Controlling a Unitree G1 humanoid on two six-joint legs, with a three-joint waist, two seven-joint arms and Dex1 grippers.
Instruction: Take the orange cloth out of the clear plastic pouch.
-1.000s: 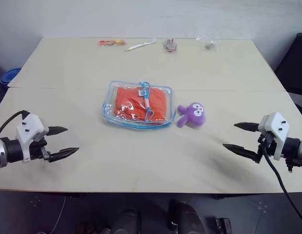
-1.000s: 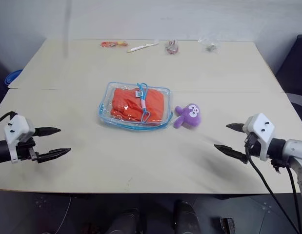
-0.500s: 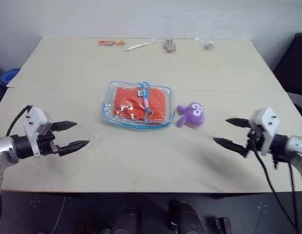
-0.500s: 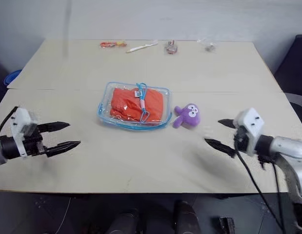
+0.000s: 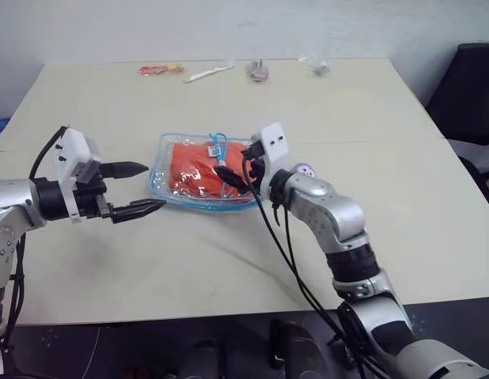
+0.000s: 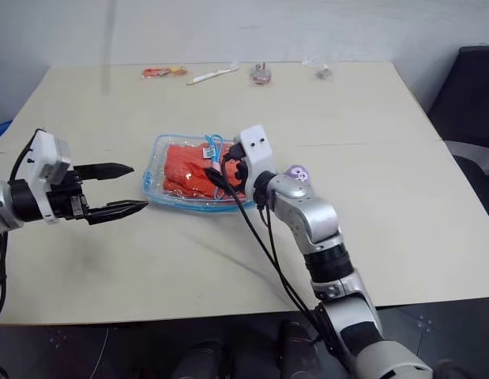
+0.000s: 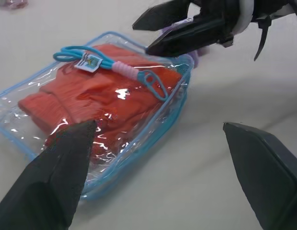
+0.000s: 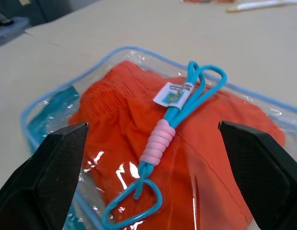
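Observation:
The clear plastic pouch (image 5: pixel 161 180) with light blue edging lies flat on the table's middle, and the orange cloth (image 5: pixel 189 167) is folded inside it. A blue cord with pink beads (image 8: pixel 158 139) and a small tag lies on top of the pouch. My right gripper (image 5: pixel 231 163) hovers open over the pouch's right part, fingers pointing left. In the right wrist view the orange cloth (image 8: pixel 119 120) lies between its spread fingers (image 8: pixel 57 177). My left gripper (image 5: pixel 156 185) stands open just off the pouch's left edge, pointing at it, with nothing held.
A small purple plush toy (image 6: pixel 297 172) sits right of the pouch, partly behind my right arm. Small items line the far table edge: an orange-red piece (image 5: pixel 159 69), a white stick (image 5: pixel 208 73), little clear packets (image 5: pixel 317 66). A black chair (image 5: pixel 465 87) stands at the right.
My right arm has swung far to the left, from the table's right side to above the pouch. My left gripper has moved right and up toward the pouch. Both stay open.

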